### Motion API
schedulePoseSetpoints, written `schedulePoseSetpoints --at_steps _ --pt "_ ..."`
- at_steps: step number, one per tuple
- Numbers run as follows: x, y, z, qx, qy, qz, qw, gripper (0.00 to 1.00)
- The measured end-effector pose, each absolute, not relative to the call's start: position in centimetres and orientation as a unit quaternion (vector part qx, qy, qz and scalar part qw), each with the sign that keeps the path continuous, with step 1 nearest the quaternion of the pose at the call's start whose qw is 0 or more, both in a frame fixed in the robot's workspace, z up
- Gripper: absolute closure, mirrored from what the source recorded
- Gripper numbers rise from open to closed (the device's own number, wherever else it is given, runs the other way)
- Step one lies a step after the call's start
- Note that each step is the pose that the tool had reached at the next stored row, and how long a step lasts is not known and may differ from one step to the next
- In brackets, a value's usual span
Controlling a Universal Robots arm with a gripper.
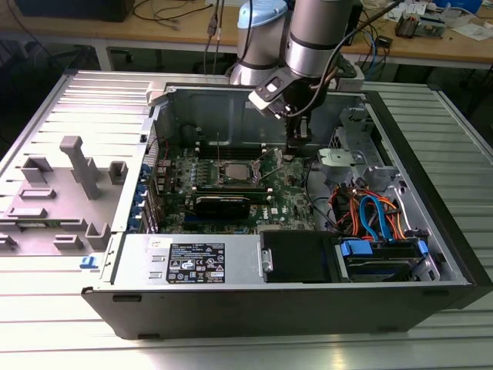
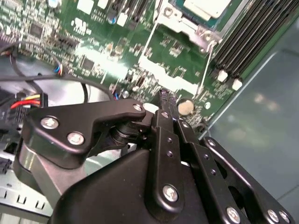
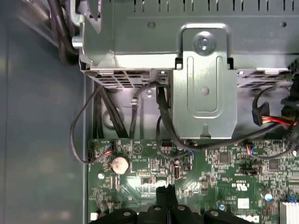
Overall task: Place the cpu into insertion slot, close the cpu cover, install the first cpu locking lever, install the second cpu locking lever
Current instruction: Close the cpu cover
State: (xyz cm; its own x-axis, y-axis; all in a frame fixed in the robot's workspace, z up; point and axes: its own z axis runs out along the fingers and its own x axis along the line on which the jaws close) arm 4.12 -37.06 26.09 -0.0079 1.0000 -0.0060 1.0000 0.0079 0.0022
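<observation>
Gripper (image 1: 295,149): one, fingers pressed together with nothing between them, tip low over the green board (image 3: 154,177).
Gripper's place: on the exterior view's right of the socket (image 1: 233,182), past the memory slots (image 2: 252,37) and near the battery.
Chip (image 2: 205,6): one, with a pale silver top, lying in the socket mid-board, well apart from the gripper.
Cover (image 2: 180,23): one shiny metal frame at the chip's edge. I cannot tell whether it is down.
Levers (image 2: 148,42): two thin wire rods running out from the socket over the board, the second lever (image 2: 205,65) nearer the memory slots.
Battery (image 3: 119,164): one coin cell.
Writing: one black label (image 1: 196,262) on the silver box at the case's near side, its print too small to read.
Around: a grey drive cage (image 3: 203,93) with black cables below it, and orange and blue cables (image 1: 370,212) at the exterior view's right.
</observation>
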Motion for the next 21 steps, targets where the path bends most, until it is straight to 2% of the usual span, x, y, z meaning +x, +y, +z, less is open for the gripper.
schedulePoseSetpoints --at_steps 10,21 --pt "4.0 -37.1 24.3 0.688 0.725 -0.002 0.002 0.89" --pt "3.0 -37.1 24.2 0.685 0.729 -0.001 0.001 0.89"
